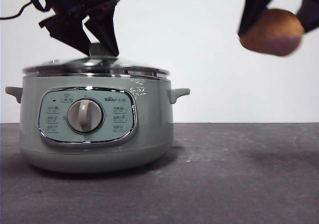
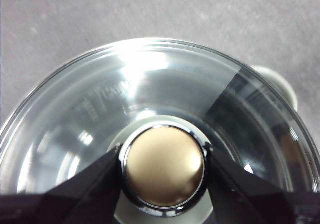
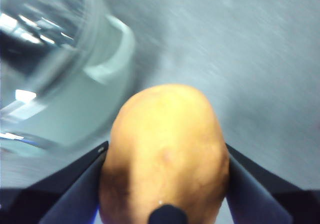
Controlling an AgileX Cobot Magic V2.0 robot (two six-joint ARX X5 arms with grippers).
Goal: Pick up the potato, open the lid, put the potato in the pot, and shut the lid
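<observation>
The pot (image 1: 94, 129) stands on the dark table (image 1: 239, 174) at the left of the front view, its control panel and grey dial (image 1: 85, 115) facing the camera. One side handle (image 1: 178, 94) projects toward the open middle of the table. The lid (image 1: 97, 67) is just being lifted off the pot's chrome rim.

The left gripper (image 1: 94, 34) has its two black jaws angled in from above the pot, one on either side of the lid's knob (image 1: 99, 49). In the left wrist view the jaws of this gripper (image 2: 163, 166) press against opposite sides of the knob (image 2: 164, 166), clamped onto it. The glass of the lid (image 2: 150, 84) shows glare and reflections; the pot's interior cannot be made out.

At the upper right of the front view, the right gripper (image 1: 273, 22) hangs well above the table and well apart from the pot. It grasps the potato (image 1: 271, 32) between its jaws. The right wrist view confirms this: both jaws of the gripper (image 3: 165, 176) bear on the flanks of the potato (image 3: 165, 154), with the pot (image 3: 65, 84) blurred beyond it.
</observation>
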